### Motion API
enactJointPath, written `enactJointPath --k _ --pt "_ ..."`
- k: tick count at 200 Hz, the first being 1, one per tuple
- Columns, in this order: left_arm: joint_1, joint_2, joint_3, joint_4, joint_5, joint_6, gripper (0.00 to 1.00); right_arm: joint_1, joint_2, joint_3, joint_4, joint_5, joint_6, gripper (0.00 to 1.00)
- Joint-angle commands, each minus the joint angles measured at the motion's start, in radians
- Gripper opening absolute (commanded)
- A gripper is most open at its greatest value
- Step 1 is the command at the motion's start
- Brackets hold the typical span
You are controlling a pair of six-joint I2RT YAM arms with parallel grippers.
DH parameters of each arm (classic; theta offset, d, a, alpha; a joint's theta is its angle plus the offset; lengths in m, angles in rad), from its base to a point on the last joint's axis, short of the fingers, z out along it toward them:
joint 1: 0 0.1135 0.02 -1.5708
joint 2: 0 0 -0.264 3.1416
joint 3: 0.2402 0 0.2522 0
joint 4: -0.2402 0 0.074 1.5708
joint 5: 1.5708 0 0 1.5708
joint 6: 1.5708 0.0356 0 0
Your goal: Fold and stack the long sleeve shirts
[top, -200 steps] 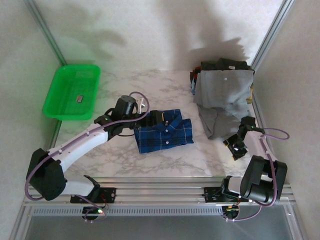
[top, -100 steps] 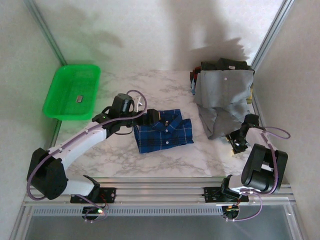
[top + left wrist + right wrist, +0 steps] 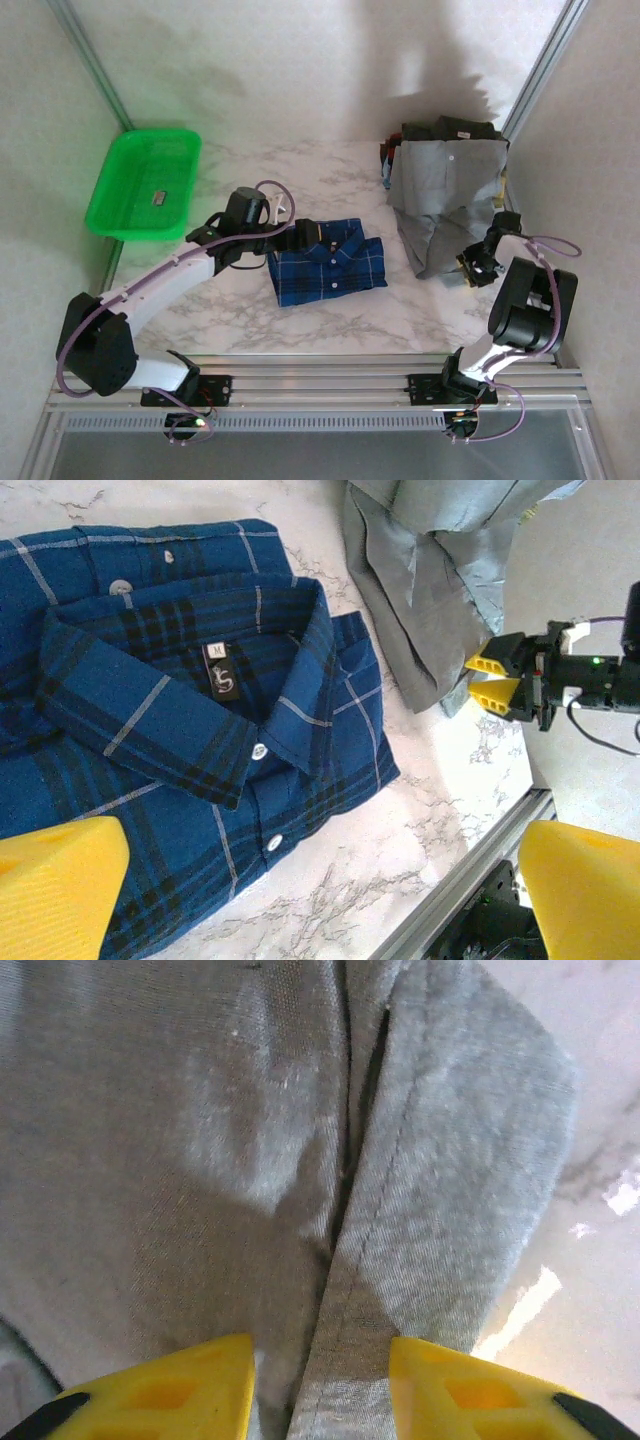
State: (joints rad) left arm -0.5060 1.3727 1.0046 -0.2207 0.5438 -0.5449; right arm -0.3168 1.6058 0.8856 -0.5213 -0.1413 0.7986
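Plaid shirt [image 3: 328, 262] folded on table [image 3: 330, 180] centre, left tool [image 3: 302, 236] wide over it | grey shirt [image 3: 440, 190] unfolded, draped off rear-right pile [image 3: 450, 130] | right tool [image 3: 320, 1375] half-narrowed astride its hem; you cannot confirm grip | stacking remains.

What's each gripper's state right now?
Left gripper: open wide, empty, over the folded dark blue plaid cloth shirt.
Right gripper: straddling a fold of the plain grey cloth shirt; grip cannot be told.
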Motion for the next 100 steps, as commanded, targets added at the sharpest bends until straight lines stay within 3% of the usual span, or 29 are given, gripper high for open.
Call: enactJointPath --k 1,23,69,100 --pt "0.007 0.011 0.003 -0.005 0.024 0.015 1.00 -0.007 0.029 -0.011 0.005 -0.021 0.007 0.36" --pt "0.007 0.006 -0.012 0.003 0.020 0.008 1.00 -0.007 0.035 -0.047 0.026 -0.023 0.025 0.29" --pt "0.007 0.007 -0.022 0.009 0.016 0.005 0.99 -0.007 -0.047 -0.006 0.043 -0.081 0.083 0.00" --pt "0.007 0.030 -0.005 0.016 0.017 0.011 1.00 -0.003 -0.144 0.142 -0.013 -0.144 0.111 0.00"
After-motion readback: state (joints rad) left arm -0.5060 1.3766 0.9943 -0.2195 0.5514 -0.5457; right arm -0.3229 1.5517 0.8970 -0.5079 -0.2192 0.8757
